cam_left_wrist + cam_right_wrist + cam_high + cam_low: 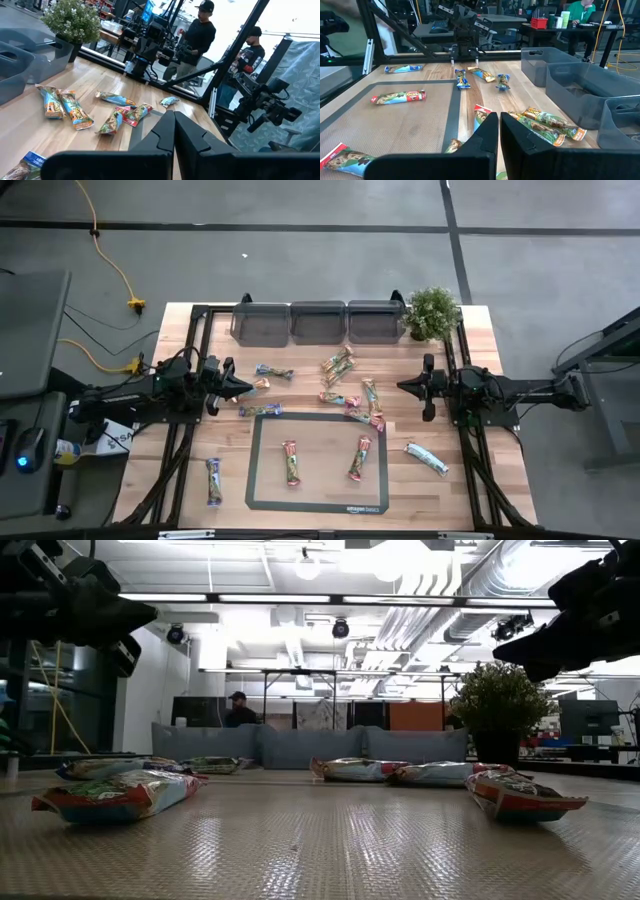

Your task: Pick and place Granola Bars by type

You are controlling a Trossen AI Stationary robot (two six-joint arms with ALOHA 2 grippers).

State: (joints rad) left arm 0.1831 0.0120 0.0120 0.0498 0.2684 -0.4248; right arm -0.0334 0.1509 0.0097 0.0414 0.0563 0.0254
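Observation:
Several granola bars in shiny wrappers lie flat and scattered on the wooden table (pixel 200 442). Two bars (pixel 290 462) (pixel 361 458) rest on the dark-framed mat (pixel 317 490). A cluster (pixel 352 402) lies just beyond the mat's far edge, and single bars lie at the near left (pixel 213 480) and near right (pixel 427 458). My left gripper (pixel 245 387) hovers shut at mid-left, above the table, pointing right. My right gripper (pixel 403 387) hovers shut at mid-right, pointing left. Neither holds anything; both show raised in the low view, left gripper (pixel 140 615) and right gripper (pixel 505 650).
Three grey bins (pixel 318 322) stand in a row along the far edge, with a small potted plant (pixel 432 312) at their right end. Black frame rails run along both sides of the table. People stand in the room beyond the table (pixel 200 30).

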